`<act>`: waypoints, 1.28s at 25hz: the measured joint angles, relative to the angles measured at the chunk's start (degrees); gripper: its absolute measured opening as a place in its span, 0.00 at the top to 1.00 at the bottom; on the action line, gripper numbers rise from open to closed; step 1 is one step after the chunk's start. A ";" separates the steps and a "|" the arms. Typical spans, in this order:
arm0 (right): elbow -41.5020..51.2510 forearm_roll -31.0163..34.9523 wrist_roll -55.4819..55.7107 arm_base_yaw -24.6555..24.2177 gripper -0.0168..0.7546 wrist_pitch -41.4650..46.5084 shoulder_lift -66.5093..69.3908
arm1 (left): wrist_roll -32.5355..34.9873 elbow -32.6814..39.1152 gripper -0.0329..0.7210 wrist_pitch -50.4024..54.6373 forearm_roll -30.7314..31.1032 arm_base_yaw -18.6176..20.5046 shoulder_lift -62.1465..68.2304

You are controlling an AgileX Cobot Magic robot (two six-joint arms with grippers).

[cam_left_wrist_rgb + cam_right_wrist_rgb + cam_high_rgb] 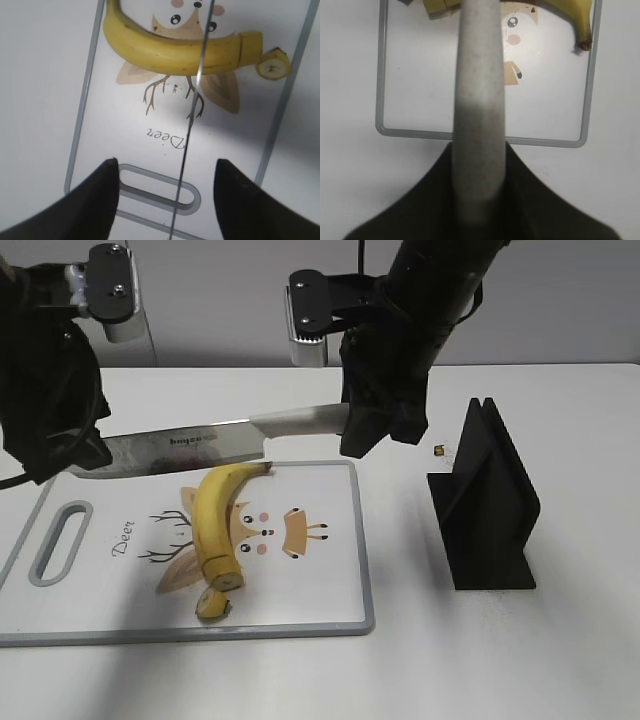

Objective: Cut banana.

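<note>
The banana (212, 520) is laid on the cutting board (330, 610), curving from its dark stem tip at the far edge of the board down toward the near edge, across the printed deer drawing and beside the word "Deer". Its near end is cut flat, and 1 small cut-off slice (211, 604) is seen just beside that end, apart from it by a thin gap; in the left wrist view the slice (273, 64) shows its pale cut face. The board, white with a grey rim and a slotted handle (60, 540) at its left, is set on the white counter (500, 660).

Above the far end of the banana a knife (190, 448) is held level, its blade reaching left over the board's far edge and its pale grey handle (300, 422) clamped by the fingers of the right gripper (365, 430). In the right wrist view the handle (479, 115) is seen enclosed by the dark fingers (530, 200). The left gripper (166, 200) is held over the board's handle end with its fingers (97, 200) spread wide and nothing between them but the thin edge of the blade (192, 110), which is not touched.

A black slotted stand (485, 505) is placed on the counter to the right of the board, well apart from it.
</note>
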 joint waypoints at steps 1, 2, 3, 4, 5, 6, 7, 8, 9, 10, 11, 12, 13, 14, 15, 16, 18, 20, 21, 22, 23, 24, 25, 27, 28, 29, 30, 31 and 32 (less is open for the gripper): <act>0.00 0.19 0.00 0.00 0.77 0.00 0.06 | 0.00 0.00 0.20 -0.12 0.00 0.00 0.02; 0.00 0.19 0.00 0.00 0.77 0.00 0.06 | 0.00 0.00 0.21 -0.14 0.00 0.00 0.07; 0.00 0.30 0.00 0.00 0.77 0.00 0.06 | 0.00 0.00 0.23 -0.19 0.00 0.00 0.13; 0.00 0.37 0.00 0.00 0.77 0.00 0.06 | 0.00 0.00 0.26 -0.26 0.00 0.00 0.18; 0.00 0.37 0.00 0.00 0.77 0.00 0.06 | 0.00 0.00 0.28 -0.26 0.00 0.00 0.25; 0.00 0.37 0.00 0.00 0.77 0.00 0.06 | 0.00 0.00 0.29 -0.26 0.00 0.00 0.31; 0.00 0.43 0.00 0.00 0.77 0.00 0.06 | 0.00 0.00 0.31 -0.26 0.00 0.00 0.35; 0.00 0.42 0.00 0.00 0.77 0.00 0.06 | 0.00 0.00 0.32 -0.26 0.00 0.00 0.38; 0.00 0.45 0.00 0.00 0.77 0.00 0.06 | 0.00 0.00 0.32 -0.20 0.00 0.00 0.49; 0.00 0.45 0.00 0.00 0.77 0.00 0.06 | 0.00 -0.05 0.33 -0.08 0.00 0.00 0.76; 0.00 0.45 0.00 0.00 0.77 0.00 0.06 | 0.00 -0.11 0.33 0.03 0.00 0.00 1.14; 0.00 0.45 -0.05 0.00 0.77 0.06 0.06 | 0.00 -0.11 0.33 0.08 0.00 0.00 1.50; 0.00 0.45 -0.05 0.00 0.77 0.06 0.06 | 0.00 -0.11 0.33 0.08 0.00 0.00 1.91; 0.00 0.45 -0.05 0.00 0.77 0.06 0.06 | 0.00 -0.11 0.33 0.08 -0.06 0.00 2.16; 0.00 0.45 -0.05 0.00 0.77 0.06 0.06 | 0.00 -0.11 0.33 0.08 -0.10 0.00 2.38; 0.00 0.45 -0.05 0.00 0.77 0.06 0.06 | 0.00 -0.11 0.34 0.08 -0.17 0.00 2.65; 0.00 0.45 -0.05 0.00 0.77 0.11 0.06 | -0.07 -0.11 0.39 0.08 -0.24 0.00 2.88; 0.00 0.45 -0.05 0.00 0.77 0.30 0.06 | -0.25 -0.11 0.57 0.66 -0.47 0.00 3.36; 0.00 0.45 -0.05 0.00 0.77 0.61 0.06 | -0.25 -0.11 0.72 1.27 -0.52 0.00 3.46; 0.00 0.45 -0.05 0.00 0.77 0.79 0.06 | -0.25 -0.04 0.84 1.53 -0.74 0.00 3.51; -0.05 0.45 -0.05 0.00 0.77 0.91 0.06 | -0.25 0.17 0.90 1.53 -0.95 0.00 3.51; -0.05 0.34 -0.05 0.00 0.77 0.98 0.06 | -0.25 0.56 0.94 1.33 -1.07 0.00 3.51; -0.05 0.26 -0.12 0.00 0.77 1.16 0.06 | -0.52 1.10 0.95 0.82 -1.14 0.00 3.51; -0.05 -0.04 0.21 0.00 0.77 1.34 0.06 | -2.36 2.20 0.96 -0.61 -1.13 -0.11 3.51; 0.23 -0.04 0.53 0.00 0.77 1.27 0.06 | -3.10 2.78 0.96 -1.28 -1.13 -0.15 3.51; 0.87 -0.04 0.71 0.00 0.77 1.01 0.06 | -3.47 3.47 0.96 -1.83 -1.19 -0.16 3.51; 1.66 -0.04 0.82 0.00 0.77 0.36 0.06 | -3.61 4.16 0.96 -2.24 -1.34 -0.32 3.51; 2.89 -0.31 0.84 0.00 0.77 -0.49 0.06 | -3.77 5.11 0.96 -2.97 -1.35 -0.45 3.51; 4.29 -0.73 0.90 0.11 0.77 -1.47 0.06 | -4.07 6.03 0.96 -3.63 -1.26 -0.69 3.51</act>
